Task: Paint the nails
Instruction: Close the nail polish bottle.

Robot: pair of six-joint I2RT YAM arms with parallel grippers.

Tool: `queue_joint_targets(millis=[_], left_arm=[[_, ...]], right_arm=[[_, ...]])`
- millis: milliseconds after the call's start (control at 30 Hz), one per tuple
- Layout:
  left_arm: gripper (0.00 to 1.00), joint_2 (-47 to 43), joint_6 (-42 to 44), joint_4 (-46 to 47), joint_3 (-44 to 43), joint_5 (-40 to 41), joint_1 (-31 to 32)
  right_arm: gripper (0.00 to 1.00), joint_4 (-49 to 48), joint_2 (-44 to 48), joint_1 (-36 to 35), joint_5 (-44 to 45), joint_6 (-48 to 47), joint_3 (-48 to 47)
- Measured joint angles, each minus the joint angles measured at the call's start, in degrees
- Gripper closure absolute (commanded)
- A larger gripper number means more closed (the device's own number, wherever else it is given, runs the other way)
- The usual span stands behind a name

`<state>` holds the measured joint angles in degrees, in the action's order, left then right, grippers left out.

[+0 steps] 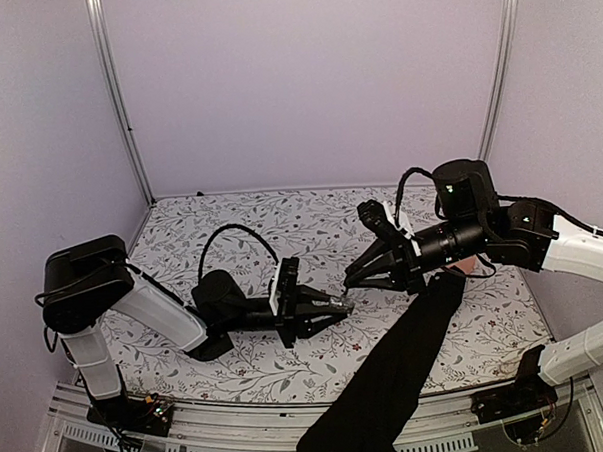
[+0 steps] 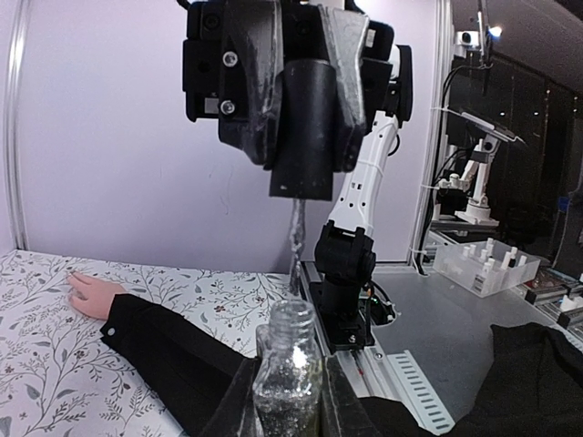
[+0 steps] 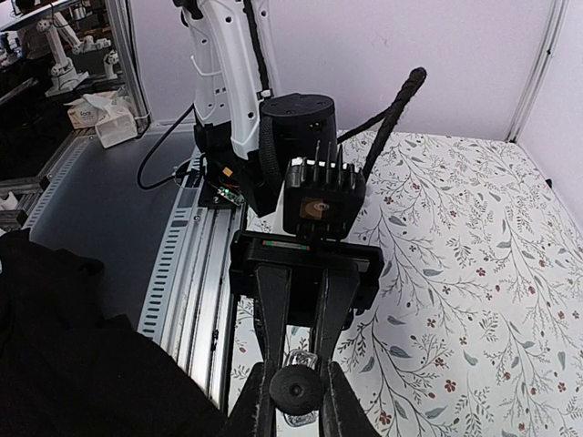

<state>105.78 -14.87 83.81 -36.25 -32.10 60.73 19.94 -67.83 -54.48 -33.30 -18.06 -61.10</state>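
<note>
Clamping open glitter bottle (image 2: 287, 373) w/ L fingers (image 1: 328, 303); R fingers (image 1: 359, 276) clamp black cap (image 2: 302, 137), brush (image 2: 294, 232) hanging at bottle's 12 o'clock.

You can't read the nails in any view. From the top, the hand (image 1: 467, 267) is only a sliver behind the right arm (image 1: 472, 224). In the left wrist view it's partly under the sleeve (image 2: 173, 355), and the nails are too small to tell. The bottle (image 2: 290, 369) base is cut off at the bottom edge. The brush (image 2: 294, 238) is a blurred streak. In the right wrist view, the cap (image 3: 296, 390) hides most of the bottle.
</note>
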Motion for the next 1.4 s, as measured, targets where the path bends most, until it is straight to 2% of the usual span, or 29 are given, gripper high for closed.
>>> queue_joint_targets(millis=[1400], left_arm=[[1.00, -0.3, 0.3, 0.0, -0.2, -0.9, 0.0]], right_arm=[[1.00, 0.3, -1.5, -1.3, 1.7, -0.2, 0.7]])
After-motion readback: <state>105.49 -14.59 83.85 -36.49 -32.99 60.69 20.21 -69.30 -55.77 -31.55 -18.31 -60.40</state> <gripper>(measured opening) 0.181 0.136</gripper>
